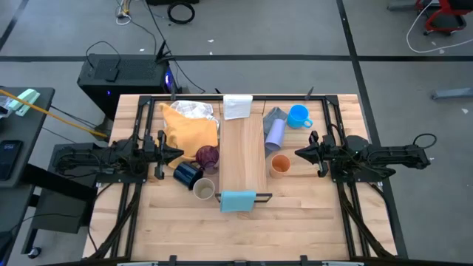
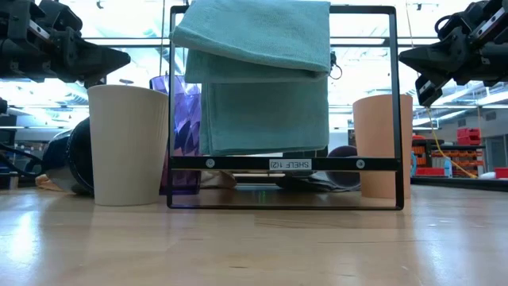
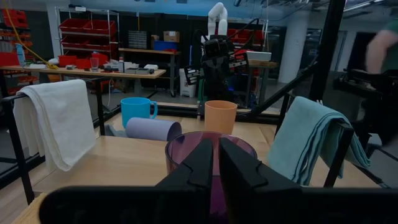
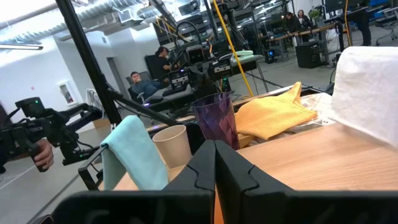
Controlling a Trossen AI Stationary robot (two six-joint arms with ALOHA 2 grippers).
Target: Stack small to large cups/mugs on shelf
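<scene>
Dark metal fingers of the left gripper (image 1: 176, 154) are pressed together with only a hairline gap and hold nothing. It hangs above the table's left half, its tip pointing at the dark purple tumbler (image 1: 208, 157), which stands upright just beside the shelf's left edge. The left wrist view shows the fingers (image 3: 202, 163) directly in front of the tumbler's rim, not touching it.

The right gripper (image 1: 298, 154) is likewise closed and empty, waiting above the table's right half, its tip aimed toward the orange cup (image 1: 280, 165), which stands upright just off the shelf's right edge.

The shelf (image 1: 243, 151), a pale plank, runs down the middle of the table; no cup rests on its top. A white towel (image 1: 237, 106) hangs at its far end and a light-blue towel (image 1: 238, 200) over the black frame at its near end.

Left of the shelf: the navy mug (image 1: 188, 174) lies on its side near the tumbler, and the beige cup (image 1: 204, 190) stands upright nearer the front edge. The yellow cloth (image 1: 189, 128) lies crumpled behind them.

Right of the shelf: the lavender cup (image 1: 275, 133) lies on its side against the plank's edge, partly over a grey cloth (image 1: 274, 117). The bright blue mug (image 1: 298, 116) stands upright just beyond it.

In the right wrist view people sit at desks in the room behind, and a hand at the frame edge holds a dark device.
</scene>
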